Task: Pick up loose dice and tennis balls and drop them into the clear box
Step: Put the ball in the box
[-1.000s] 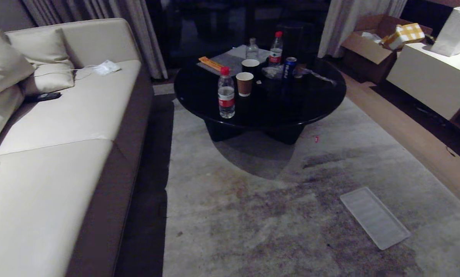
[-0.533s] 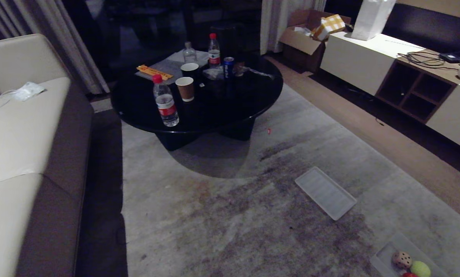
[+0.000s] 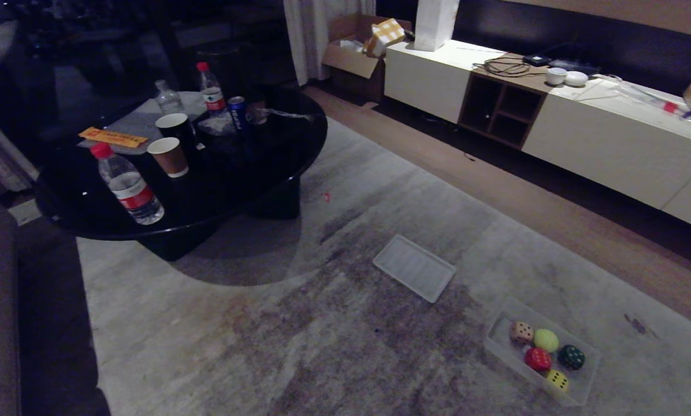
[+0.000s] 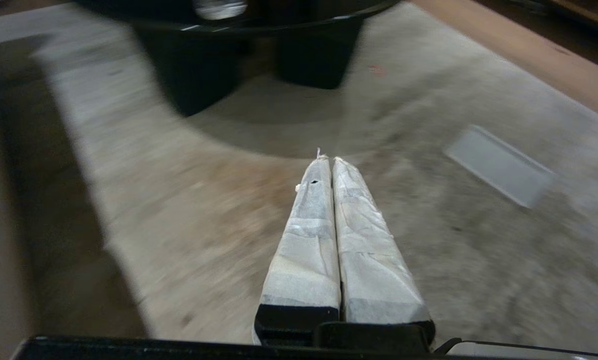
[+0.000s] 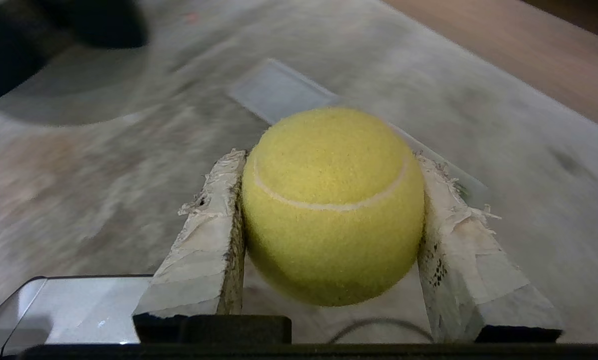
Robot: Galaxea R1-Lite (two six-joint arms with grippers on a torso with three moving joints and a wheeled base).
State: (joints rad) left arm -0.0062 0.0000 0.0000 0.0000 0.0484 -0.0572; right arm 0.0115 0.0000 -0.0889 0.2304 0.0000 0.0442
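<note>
The clear box (image 3: 502, 323) sits on the rug at the lower right of the head view. In it lie a beige die (image 3: 520, 332), a tennis ball (image 3: 546, 340), a red die (image 3: 537, 359), a dark green die (image 3: 571, 357) and a yellow die (image 3: 557, 379). Neither arm shows in the head view. In the right wrist view my right gripper (image 5: 331, 159) is shut on a second tennis ball (image 5: 331, 205), held above the rug. My left gripper (image 4: 326, 159) is shut with nothing in it, also over the rug.
A flat ribbed white panel (image 3: 415, 267) lies on the rug between the box and a round black table (image 3: 264, 173) carrying bottles and cups. A small red cap (image 3: 326, 197) lies near the table's base. A low white cabinet (image 3: 600, 138) runs along the right.
The whole head view has swung to the right: the sofa has almost left the picture and the clear box with its contents has come in. The things on the floor have not moved.
</note>
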